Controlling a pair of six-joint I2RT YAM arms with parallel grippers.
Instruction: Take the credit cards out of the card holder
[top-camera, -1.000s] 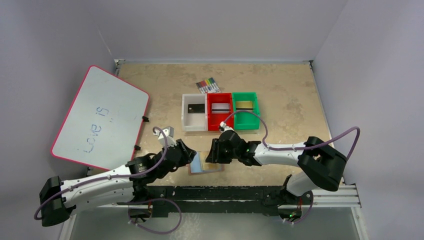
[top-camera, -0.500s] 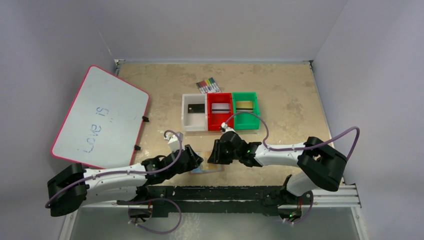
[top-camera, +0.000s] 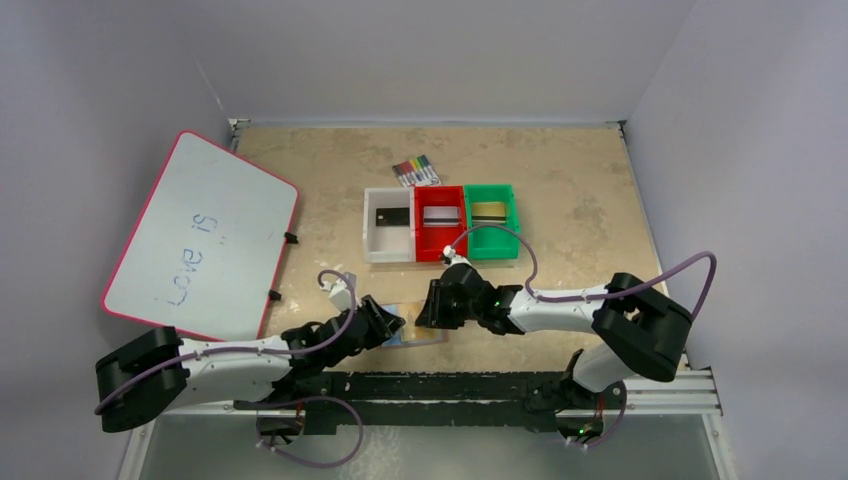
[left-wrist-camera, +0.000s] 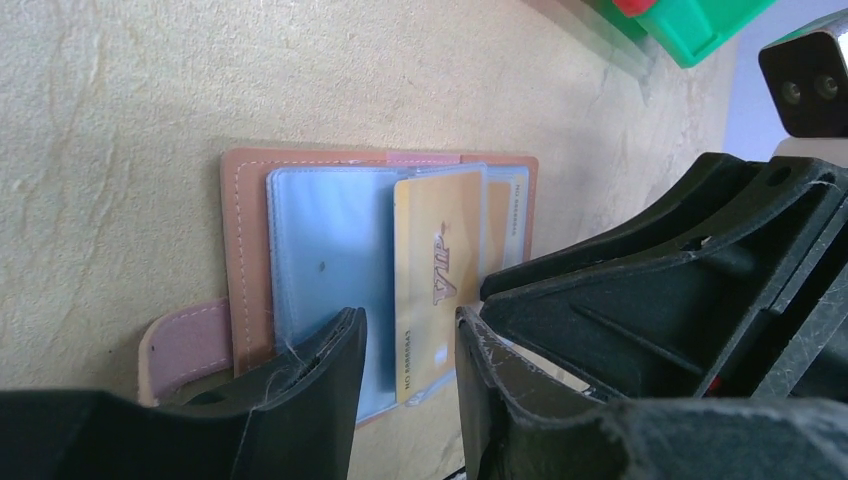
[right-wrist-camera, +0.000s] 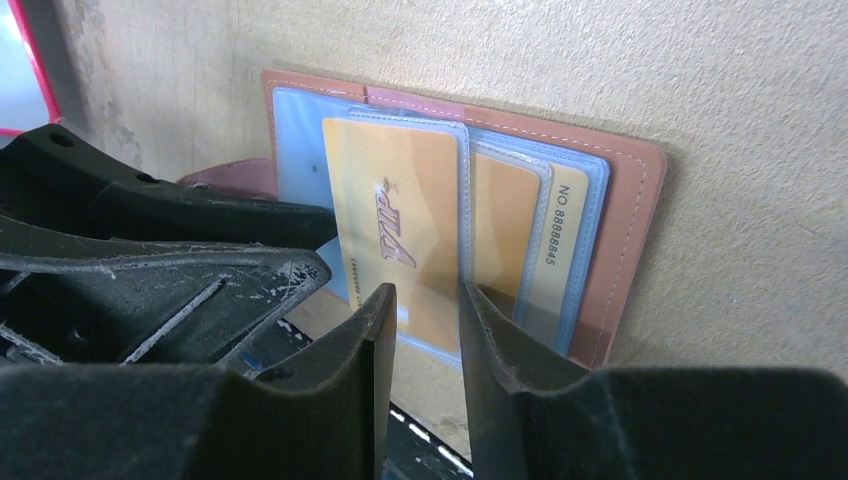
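Our left pincer (left-wrist-camera: 405, 330) has swung in to the card holder (left-wrist-camera: 245, 250), which lies open flat on the surface (left-wrist-camera: 120, 100). Its gold card (left-wrist-camera: 437, 270) has a long side facing the right pincer (right-wrist-camera: 421, 300). Both pincers stand narrowly apart, unclamped.

Soft, even overhead light is filling the top view, casting only faint, soft-edged shadows on the table (top-camera: 580, 170). In the wrist views the card holder (left-wrist-camera: 245, 260) is showing sharp, its clear pockets catching a pale sheen, while the green bin (left-wrist-camera: 700, 25) at one o'clock is blurring.
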